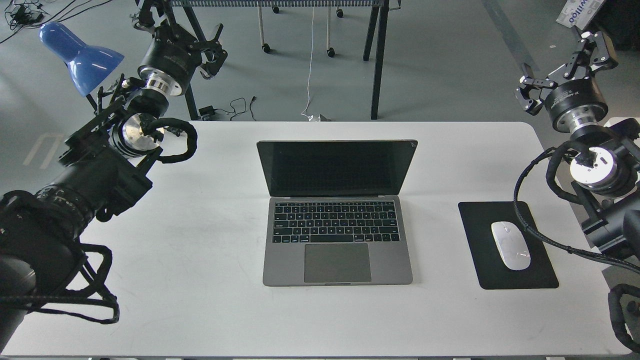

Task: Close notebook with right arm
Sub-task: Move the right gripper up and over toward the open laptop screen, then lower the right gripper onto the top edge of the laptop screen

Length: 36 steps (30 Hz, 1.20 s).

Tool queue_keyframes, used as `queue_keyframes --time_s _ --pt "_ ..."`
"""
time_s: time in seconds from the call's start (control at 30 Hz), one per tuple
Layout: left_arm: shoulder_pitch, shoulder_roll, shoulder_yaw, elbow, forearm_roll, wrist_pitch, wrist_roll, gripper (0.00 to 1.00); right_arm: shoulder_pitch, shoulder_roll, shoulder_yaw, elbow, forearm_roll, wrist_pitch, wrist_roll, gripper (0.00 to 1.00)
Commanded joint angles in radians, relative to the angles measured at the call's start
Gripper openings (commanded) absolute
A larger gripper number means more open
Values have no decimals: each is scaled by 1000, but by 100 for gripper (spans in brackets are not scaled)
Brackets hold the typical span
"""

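The notebook (337, 215) lies open in the middle of the white table (200, 280), its black screen upright and tilted back, keys and trackpad facing me. My right gripper (565, 67) hangs at the far right, beyond the table's back right corner, well away from the notebook; its fingers (529, 92) are spread open and hold nothing. My left gripper (182, 30) is raised at the far left, behind the table's back left corner. It is seen dark and from the side, but its open fingers can be told apart.
A black mouse pad (507, 245) with a white mouse (510, 245) lies right of the notebook, under the right arm's braided cable. A blue lamp (80, 57) stands at the back left. Table legs and a wheeled frame stand on the floor behind the table.
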Motion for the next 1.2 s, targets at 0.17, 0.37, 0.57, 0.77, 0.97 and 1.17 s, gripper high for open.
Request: queue_keyframes --time_s 0.17,0.37,0.57,0.77,0.97,1.17 --pt "0 0 0 -2 0 0 -3 100 13 5 -9 7 -3 5 0 100" --pt "4 0 -2 -5 -1 0 -8 100 117 10 -186 4 -12 -6 1 100" --pt "4 0 -2 -6 -1 0 -8 100 200 80 -333 -21 -16 -20 0 100" --pt "6 0 -2 -6 -1 0 -8 100 244 214 -450 -117 -18 -34 6 100" --pt "6 0 -2 -6 -1 0 -8 100 229 298 -454 -142 -16 -32 11 100" --pt "6 0 -2 -6 -1 0 -8 100 180 329 -463 -122 -19 -29 6 100"
